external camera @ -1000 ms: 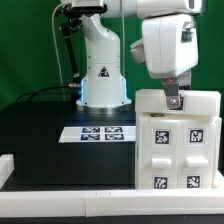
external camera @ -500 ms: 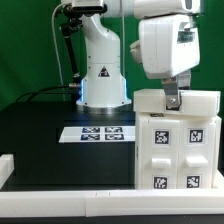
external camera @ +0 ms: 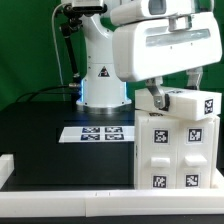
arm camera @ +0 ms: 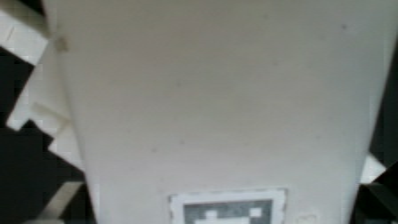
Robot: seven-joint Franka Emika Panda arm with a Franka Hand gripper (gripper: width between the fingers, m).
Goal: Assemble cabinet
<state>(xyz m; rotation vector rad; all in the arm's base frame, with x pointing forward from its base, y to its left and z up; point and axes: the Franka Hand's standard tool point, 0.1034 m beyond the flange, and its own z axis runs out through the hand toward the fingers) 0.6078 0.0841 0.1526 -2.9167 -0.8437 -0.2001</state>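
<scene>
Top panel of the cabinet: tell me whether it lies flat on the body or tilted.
Flat. In the exterior view the top panel lies flat on the cabinet body, turned askew under the gripper; whether the fingers grip it, cannot tell.

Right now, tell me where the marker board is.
In the exterior view the marker board lies flat on the black table, in front of the arm's base and just to the exterior view's left of the cabinet.

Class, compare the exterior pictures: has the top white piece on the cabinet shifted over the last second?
Yes. The top piece has turned flat in place, its right end swung toward the camera, judged against the cabinet body beneath; its tag now shows.
</scene>
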